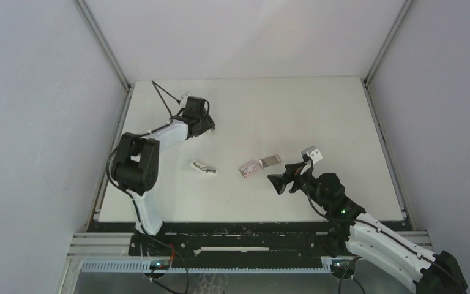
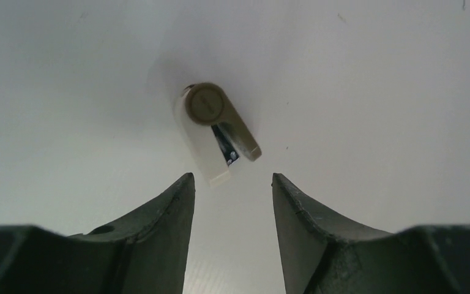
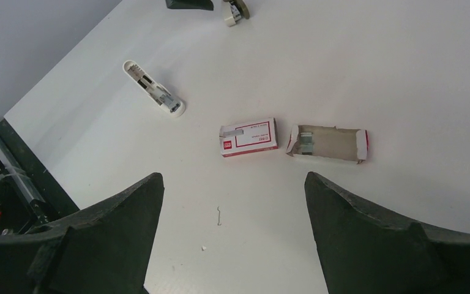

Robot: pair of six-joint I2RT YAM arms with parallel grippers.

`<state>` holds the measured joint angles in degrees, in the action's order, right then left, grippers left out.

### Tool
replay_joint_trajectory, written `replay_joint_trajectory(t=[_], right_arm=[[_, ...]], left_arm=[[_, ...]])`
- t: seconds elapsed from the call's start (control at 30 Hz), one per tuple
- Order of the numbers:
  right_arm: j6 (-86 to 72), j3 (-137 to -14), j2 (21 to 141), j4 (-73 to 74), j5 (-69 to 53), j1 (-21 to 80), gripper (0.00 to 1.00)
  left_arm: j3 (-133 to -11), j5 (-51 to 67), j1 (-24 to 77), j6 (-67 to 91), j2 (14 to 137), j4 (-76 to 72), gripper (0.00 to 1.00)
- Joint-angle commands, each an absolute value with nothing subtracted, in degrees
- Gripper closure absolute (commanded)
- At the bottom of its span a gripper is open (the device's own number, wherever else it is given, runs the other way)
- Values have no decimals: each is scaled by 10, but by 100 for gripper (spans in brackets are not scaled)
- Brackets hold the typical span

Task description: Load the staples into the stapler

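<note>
Hovering wide and empty near the pink staple box point(image 3: 249, 137), whose tray point(image 3: 333, 143) lies slid out beside it on the counter point(image 3: 404, 73), the jaws of the right arm point(image 1: 373, 236) could clip that tray and scatter its staples point(image 3: 306, 142), while those of the left arm point(image 1: 171, 131) gape over a beige tool point(image 2: 217, 122).

Robotics lab test cell. White counter point(image 1: 251, 110) boxed in by plain pale wall panels point(image 1: 43, 122); slotted aluminium rail point(image 1: 220, 264) along the near edge; left arm point(image 1: 136, 165) and right arm point(image 1: 379, 242) bolted there, cables exposed.
</note>
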<state>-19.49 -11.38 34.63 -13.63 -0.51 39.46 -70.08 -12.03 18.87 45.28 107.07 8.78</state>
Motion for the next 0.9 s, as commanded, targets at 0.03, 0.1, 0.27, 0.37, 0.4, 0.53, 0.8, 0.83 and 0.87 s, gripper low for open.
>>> replay_joint_trajectory(t=[0.03,0.1,0.27,0.37,0.4,0.53,0.8,0.83,0.87], right_arm=[[-209,-126,338,-143,-10,388,16],[-210,-126,337,-142,-11,387,16],[-212,-126,336,-141,-12,383,16],[-213,-126,338,-141,-15,382,16],[-213,-126,338,-140,-14,381,16],[-214,-126,336,-139,-14,379,16],[-214,-127,348,-144,-24,377,16],[-214,-127,351,-145,-26,377,16],[-215,-127,354,-146,-27,377,17]], left_arm=[[-777,-137,188,482,1117,96,50],[-782,-145,188,484,1131,102,52],[-781,-149,187,487,1150,105,57],[-784,-149,187,488,1159,105,58],[-786,-147,187,488,1163,107,58],[-773,-138,187,486,1158,89,57],[-724,-128,188,463,1097,35,51],[-717,-134,190,463,1085,33,51],[-711,-141,190,462,1074,30,51]])
